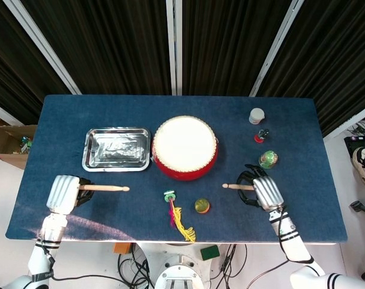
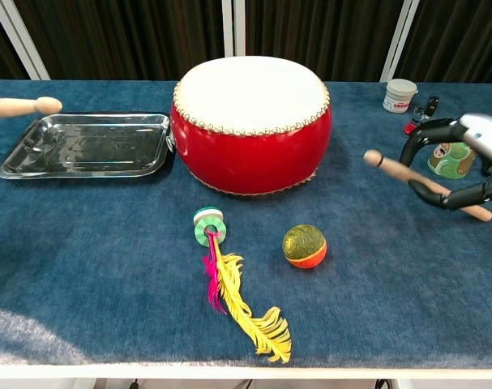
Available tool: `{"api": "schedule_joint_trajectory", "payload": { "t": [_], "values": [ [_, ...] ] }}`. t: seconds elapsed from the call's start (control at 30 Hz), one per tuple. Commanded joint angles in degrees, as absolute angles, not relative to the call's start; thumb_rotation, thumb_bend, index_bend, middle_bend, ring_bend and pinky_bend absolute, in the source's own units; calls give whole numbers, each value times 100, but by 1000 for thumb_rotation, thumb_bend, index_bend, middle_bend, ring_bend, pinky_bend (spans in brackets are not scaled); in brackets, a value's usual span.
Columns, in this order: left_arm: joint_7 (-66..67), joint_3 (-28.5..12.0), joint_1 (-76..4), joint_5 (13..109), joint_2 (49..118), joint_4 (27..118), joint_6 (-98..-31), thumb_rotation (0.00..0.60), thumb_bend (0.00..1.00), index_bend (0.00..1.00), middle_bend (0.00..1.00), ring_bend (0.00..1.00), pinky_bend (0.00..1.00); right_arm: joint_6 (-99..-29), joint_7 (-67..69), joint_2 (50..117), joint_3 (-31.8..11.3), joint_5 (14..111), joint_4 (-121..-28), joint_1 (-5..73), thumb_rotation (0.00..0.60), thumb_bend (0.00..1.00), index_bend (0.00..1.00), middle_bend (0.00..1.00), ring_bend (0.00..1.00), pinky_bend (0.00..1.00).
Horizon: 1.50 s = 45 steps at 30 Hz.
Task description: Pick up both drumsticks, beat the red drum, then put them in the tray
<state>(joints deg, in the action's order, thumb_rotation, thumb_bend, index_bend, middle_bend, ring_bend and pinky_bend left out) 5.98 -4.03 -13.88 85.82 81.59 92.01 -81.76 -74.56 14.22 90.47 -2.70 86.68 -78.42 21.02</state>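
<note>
The red drum [image 1: 185, 148] [image 2: 252, 123] with a white skin stands mid-table. My left hand [image 1: 64, 193] grips one wooden drumstick [image 1: 104, 188] [image 2: 20, 105], its tip pointing right, in front of the metal tray [image 1: 89, 158] [image 2: 10, 168]. My right hand [image 1: 266, 192] [image 2: 464, 162] holds the other drumstick [image 1: 237, 186] [image 2: 408, 176] lifted off the cloth, tip pointing left toward the drum. In the chest view this stick slants up to the left, and only the left stick's tip end shows.
A feathered shuttlecock [image 1: 177, 214] [image 2: 229, 284] and a small ball [image 1: 201, 206] [image 2: 304, 245] lie in front of the drum. A white jar [image 1: 256, 115] [image 2: 400, 95], a small red-based toy [image 1: 260, 136] and a green ornament [image 1: 268, 159] [image 2: 444, 159] sit at the right.
</note>
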Motion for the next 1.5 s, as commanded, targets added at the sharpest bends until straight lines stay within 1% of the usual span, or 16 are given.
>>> {"api": "schedule_joint_trajectory", "payload": {
  "t": [0.03,0.17,0.37,0.43,0.47,0.53,0.63,0.73,0.83,0.87,0.93,1.0,1.1,1.2,1.5],
  "values": [
    [616,-406,-1392,8578,8168,9222,-8170,600,449,1000,1000,1000,1000,-7582,5466,8679,-621,8303,-8038,1768,600,538,683,452,164,223],
    [670,-416,-1406,8590,8174,9260,-8167,600,449,1000,1000,1000,1000,-7111,7536,8513,-749,8181,-8048,1817,600,536,657,474,220,259],
    [746,-411,-1421,8578,8151,9313,-8129,600,449,1000,1000,1000,1000,-6532,9274,8457,-748,8332,-7863,2027,600,494,538,454,233,269],
    [737,-407,-1418,8560,8151,9311,-8116,600,449,1000,1000,1000,1000,-6418,9671,8497,-726,8396,-7782,2086,600,458,460,440,232,269],
    [733,-403,-1416,8554,8151,9306,-8109,600,449,1000,1000,1000,1000,-6371,9878,8520,-707,8444,-7727,2117,600,441,437,437,232,269],
    [718,-393,-1410,8543,8154,9289,-8100,600,449,1000,1000,1000,1000,-6311,10386,8600,-672,8537,-7572,2167,600,377,381,429,233,269],
    [685,-381,-1400,8532,8150,9264,-8090,600,449,1000,1000,1000,1000,-6311,10940,8728,-630,8688,-7312,2245,600,311,337,423,233,269],
    [647,-366,-1393,8535,8138,9247,-8081,600,448,1000,1000,1000,1000,-6396,11189,8833,-561,8858,-7064,2304,600,261,326,420,233,275],
    [608,-346,-1384,8550,8123,9241,-8078,600,449,1000,1000,1000,1000,-6565,11209,8931,-476,8991,-6870,2301,600,235,328,444,234,306],
    [592,-341,-1381,8556,8118,9241,-8080,600,449,1000,1000,1000,1000,-6597,11154,8952,-452,9012,-6828,2300,600,230,342,462,237,314],
    [559,-332,-1376,8567,8108,9239,-8080,600,448,1000,1000,1000,1000,-6689,10930,9000,-397,9059,-6761,2284,600,220,412,492,249,327],
    [529,-324,-1374,8576,8106,9231,-8076,600,447,1000,1000,1000,1000,-6821,10602,9071,-335,9141,-6717,2266,600,203,458,509,255,334],
    [493,-308,-1371,8594,8099,9221,-8070,600,445,1000,1000,1000,1000,-7019,10163,9175,-257,9279,-6717,2260,600,179,516,529,272,348],
    [450,-290,-1354,8613,8088,9216,-8085,600,445,1000,1000,1000,1000,-7150,9756,9259,-161,9412,-6744,2272,600,176,566,550,298,360],
    [321,-241,-1319,8664,8080,9166,-8104,600,445,1000,1000,1000,1000,-7061,8710,9646,122,9511,-6596,2338,600,176,663,553,336,392]
  ]
}}
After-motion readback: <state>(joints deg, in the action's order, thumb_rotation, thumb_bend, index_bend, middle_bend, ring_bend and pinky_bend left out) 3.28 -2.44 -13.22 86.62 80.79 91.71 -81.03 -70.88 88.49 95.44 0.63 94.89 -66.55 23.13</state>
